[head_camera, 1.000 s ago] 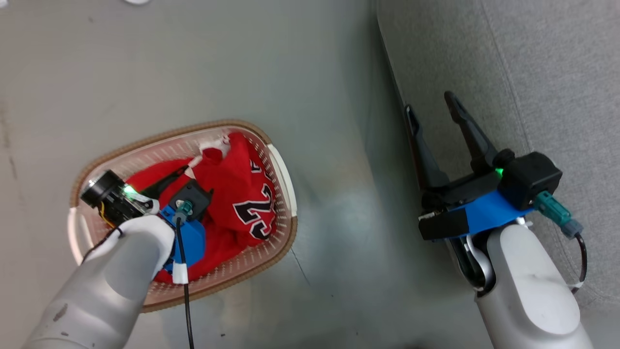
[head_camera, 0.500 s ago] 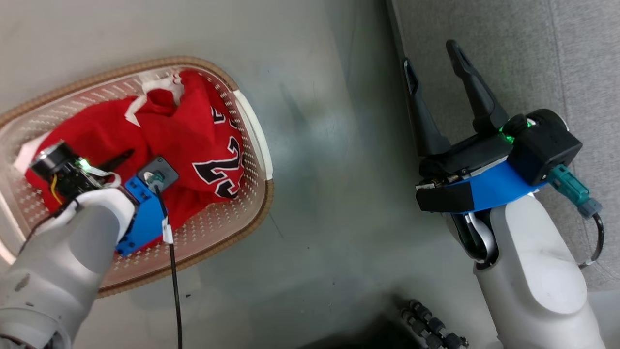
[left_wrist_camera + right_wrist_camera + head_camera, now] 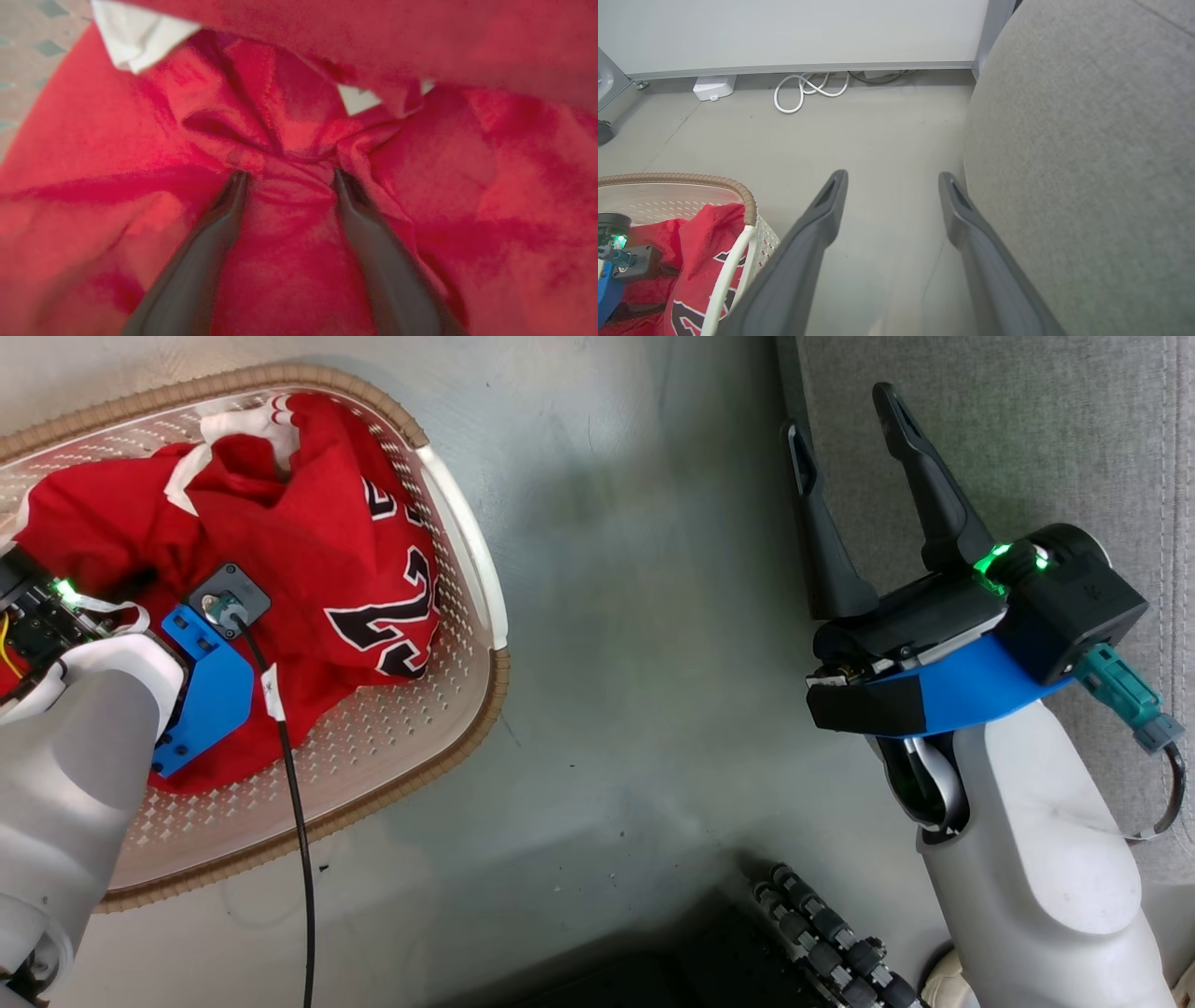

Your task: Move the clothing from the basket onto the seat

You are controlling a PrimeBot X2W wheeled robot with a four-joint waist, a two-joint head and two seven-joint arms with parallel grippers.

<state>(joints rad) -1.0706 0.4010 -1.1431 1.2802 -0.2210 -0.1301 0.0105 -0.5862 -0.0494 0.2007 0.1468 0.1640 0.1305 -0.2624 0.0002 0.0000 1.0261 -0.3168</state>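
Note:
The clothing (image 3: 317,560), red with black white-edged numerals, lies heaped in the cream basket (image 3: 373,737) with its brown rim, at the head view's upper left. My left gripper (image 3: 287,175) is down in the heap. It is open, its fingers (image 3: 210,242) spread and pressed into red fabric (image 3: 467,163), with a fold bunched between the tips. My right gripper (image 3: 838,415) hangs open and empty over the floor, beside the edge of the grey seat (image 3: 1027,429). In the right wrist view, the right gripper (image 3: 892,176) points along the floor between the seat (image 3: 1087,140) and the basket (image 3: 747,205).
Grey floor separates basket and seat. My left wrist's black cable (image 3: 294,784) trails over the basket rim. My wheeled base (image 3: 822,933) shows at the bottom. A looped white cable (image 3: 808,88) and a small white box (image 3: 713,87) lie against the far wall.
The head camera has tipped down, so basket and seat slide up the picture. My left gripper has sunk deeper into the clothing, hiding its finger. Both grippers stay open.

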